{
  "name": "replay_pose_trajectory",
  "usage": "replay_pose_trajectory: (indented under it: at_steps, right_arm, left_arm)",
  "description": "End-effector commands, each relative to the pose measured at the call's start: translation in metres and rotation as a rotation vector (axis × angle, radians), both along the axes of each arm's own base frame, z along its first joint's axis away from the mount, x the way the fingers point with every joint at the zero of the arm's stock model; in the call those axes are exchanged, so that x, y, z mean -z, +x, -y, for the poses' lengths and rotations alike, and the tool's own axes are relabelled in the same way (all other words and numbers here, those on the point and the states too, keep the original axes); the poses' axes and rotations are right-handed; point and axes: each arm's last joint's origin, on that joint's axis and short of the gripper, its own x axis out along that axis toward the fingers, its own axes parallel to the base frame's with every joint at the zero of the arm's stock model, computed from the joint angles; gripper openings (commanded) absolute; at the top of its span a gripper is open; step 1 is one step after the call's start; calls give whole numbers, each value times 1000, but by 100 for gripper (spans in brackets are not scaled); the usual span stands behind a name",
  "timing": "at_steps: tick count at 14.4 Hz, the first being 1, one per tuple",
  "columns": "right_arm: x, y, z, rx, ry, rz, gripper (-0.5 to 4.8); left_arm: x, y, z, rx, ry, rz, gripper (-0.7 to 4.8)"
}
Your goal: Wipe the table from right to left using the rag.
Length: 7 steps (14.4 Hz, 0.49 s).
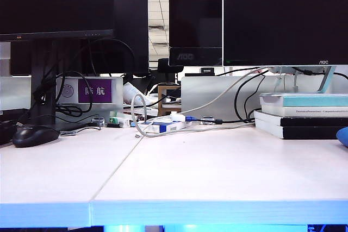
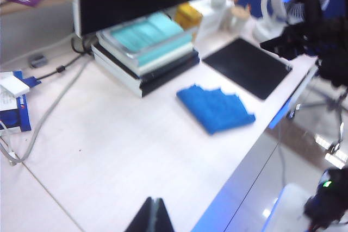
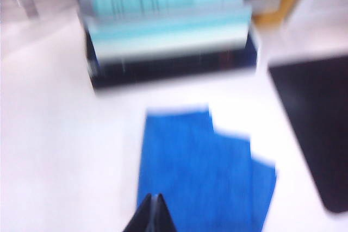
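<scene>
The bright blue rag (image 3: pixel 201 172) lies flat on the white table (image 1: pixel 206 167), in front of a stack of books. The left wrist view shows the rag (image 2: pixel 216 108) near the table's front edge, and the exterior view catches only a sliver of it (image 1: pixel 343 135) at the far right. My right gripper (image 3: pixel 154 198) is shut, its tips hovering over the near edge of the rag. My left gripper (image 2: pixel 154 201) is shut too, above bare tabletop well away from the rag. Neither gripper appears in the exterior view.
A stack of books (image 2: pixel 145 47) with a teal cover on top stands behind the rag, under a monitor. A black mat (image 2: pixel 247 66) lies beside the rag. A black mouse (image 1: pixel 35 135), cables (image 1: pixel 163 126) and small boxes sit at the back left. The right arm (image 2: pixel 318 31) shows dark beyond the mat.
</scene>
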Motion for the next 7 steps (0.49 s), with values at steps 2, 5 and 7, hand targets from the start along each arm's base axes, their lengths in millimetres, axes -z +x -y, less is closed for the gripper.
replay_pose_trajectory:
  at_steps: [2, 5, 7]
  right_arm:
    - [19, 15, -2, -49, 49, -199, -5]
    - [50, 43, 0, -28, 59, -420, -6]
    - [67, 65, 10, 35, 92, -481, -5]
  left_arm:
    - [-1, -1, 12, 28, 67, 76, -5]
    - [-2, -4, 15, 74, 97, 130, -5]
    - [-4, -5, 15, 73, 94, 135, -5]
